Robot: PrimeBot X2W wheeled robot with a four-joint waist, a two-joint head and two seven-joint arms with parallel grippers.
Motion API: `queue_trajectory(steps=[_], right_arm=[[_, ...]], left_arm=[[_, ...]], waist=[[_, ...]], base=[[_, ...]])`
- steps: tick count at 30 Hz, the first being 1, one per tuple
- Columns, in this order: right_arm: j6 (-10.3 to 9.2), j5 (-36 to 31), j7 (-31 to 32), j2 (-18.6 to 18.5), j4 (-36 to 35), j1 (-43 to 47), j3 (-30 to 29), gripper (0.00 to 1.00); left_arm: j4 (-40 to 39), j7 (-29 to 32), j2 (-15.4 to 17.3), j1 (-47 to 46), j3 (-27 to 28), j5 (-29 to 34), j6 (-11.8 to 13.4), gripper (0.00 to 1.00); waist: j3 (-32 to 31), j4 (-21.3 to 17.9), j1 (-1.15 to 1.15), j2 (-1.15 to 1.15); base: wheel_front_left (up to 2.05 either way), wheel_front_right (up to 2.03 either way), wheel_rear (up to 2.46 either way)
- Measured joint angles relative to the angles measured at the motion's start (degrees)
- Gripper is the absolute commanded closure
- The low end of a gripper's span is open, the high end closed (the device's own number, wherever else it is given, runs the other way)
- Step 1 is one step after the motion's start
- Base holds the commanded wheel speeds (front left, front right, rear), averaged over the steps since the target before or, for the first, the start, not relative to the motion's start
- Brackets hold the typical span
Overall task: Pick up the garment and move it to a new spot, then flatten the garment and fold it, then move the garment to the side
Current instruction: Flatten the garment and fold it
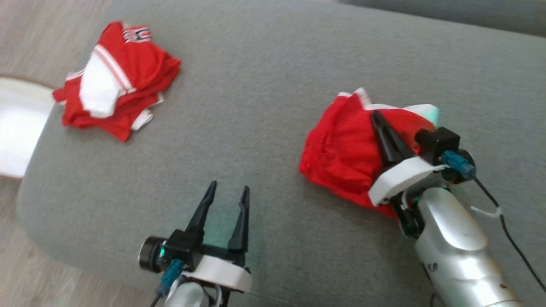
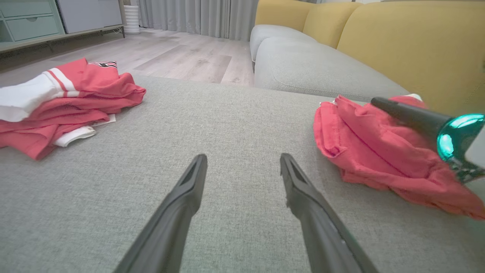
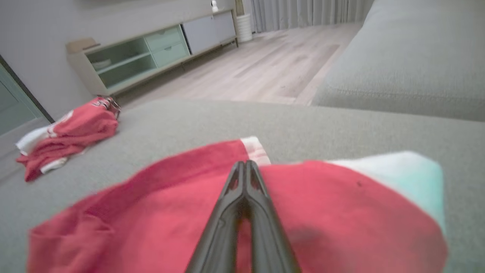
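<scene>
Grey sofa cushion holds a folded red-and-white pile at far left, likely set aside. The left gripper hovers spread open and empty. At right, the right gripper is shut and empty, moving over the crumpled red garment, apparently to smooth it.

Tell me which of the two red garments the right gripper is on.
The crumpled red garment at the right of the cushion: the right gripper moves shut over it. The red-and-white pile lies far left, untouched.
</scene>
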Motion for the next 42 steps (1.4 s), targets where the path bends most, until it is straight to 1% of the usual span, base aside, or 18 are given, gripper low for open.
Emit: queue_trajectory(steps=[3, 4, 7, 9, 12, 16, 23, 29, 31, 36, 39, 40, 42], right_arm=[[0.00, -4.2, 0.0, 0.0, 3.9, -0.8, -4.0, 1.00], [0.00, -5.4, 0.0, 0.0, 4.9, -1.0, -5.6, 1.00], [0.00, -9.2, -0.5, 0.0, 6.6, -1.7, -10.2, 1.00], [0.00, -10.6, -0.5, 0.0, 6.7, -2.4, -11.7, 1.00], [0.00, -10.5, -0.5, -0.3, 5.1, -2.8, -11.2, 1.00], [0.00, -8.6, -0.5, -1.0, 1.9, -2.2, -7.6, 1.00], [0.00, -7.1, -0.5, -1.0, -2.3, -0.2, 2.0, 1.00], [0.00, -6.4, -0.5, -1.0, -1.6, 0.6, 10.5, 1.00], [0.00, -5.5, -0.5, -1.0, -0.2, 0.6, 12.9, 1.00], [0.00, -0.7, -0.4, -0.9, 1.0, 0.5, 21.7, 1.00], [0.00, 3.7, -0.4, -1.0, 0.2, 0.4, 27.5, 1.00], [0.00, 5.2, -0.4, -0.9, -0.1, 0.4, 28.8, 1.00], [0.00, 7.2, -0.4, -0.8, -0.7, 0.3, 29.5, 1.00]], left_arm=[[-0.5, 0.0, 0.0, -1.1, -1.3, -0.7, 0.1, 0.00], [-0.7, 0.0, 0.0, -1.5, -1.8, -0.9, 0.5, 0.00], [-1.5, 0.0, 0.0, -2.5, -2.2, -1.6, 1.0, 0.00], [-1.7, 0.0, 0.0, -2.9, -2.3, -1.7, 1.1, 0.00], [-1.7, 0.0, 0.0, -2.9, -2.4, -2.1, 1.1, 0.00], [-1.7, 0.0, -0.1, -2.9, -2.4, -2.2, 1.6, 0.00], [-1.6, 0.0, -0.1, -2.9, -2.6, -2.7, 1.6, 0.00], [-1.5, 0.0, -0.1, -2.8, -2.3, -2.7, 1.5, 0.00], [-1.4, 0.0, -0.1, -2.7, -2.1, -2.6, 1.5, 0.00], [-1.3, 0.0, 0.0, -2.7, -1.8, -2.6, 1.0, 0.00], [-1.0, 0.0, 0.0, -2.7, -1.4, -2.5, 1.0, 0.00], [-0.9, 0.0, 0.0, -2.6, -1.2, -2.3, 1.0, 0.00], [-0.6, 0.0, 0.0, -2.4, -0.3, -1.7, 1.0, 0.00]], waist=[[1.6, 1.8, 0.00, 0.00], [2.1, 2.4, 0.00, 0.00], [3.6, 3.8, -0.01, 0.00], [4.3, 4.5, -0.01, 0.00], [5.1, 5.1, -0.01, 0.00], [5.2, 4.9, 0.00, 0.00], [4.0, 4.4, -0.01, 0.00], [3.0, 3.7, -0.01, 0.00], [2.8, 3.4, -0.01, 0.00], [2.3, 3.0, -0.01, 0.00], [1.7, 2.5, -0.01, 0.00], [1.5, 2.2, -0.01, 0.00], [1.0, 1.6, -0.01, 0.00]], base=[[0.00, 0.00, 0.00], [0.00, 0.00, 0.00], [0.00, 0.00, 0.00], [0.00, 0.00, 0.00], [0.00, 0.00, 0.00], [0.00, 0.00, 0.00], [0.00, 0.00, 0.00], [0.00, 0.00, 0.00], [0.00, 0.00, 0.00], [0.00, 0.00, 0.00], [0.00, 0.00, 0.00], [0.00, 0.00, 0.00], [0.00, 0.00, 0.00]])
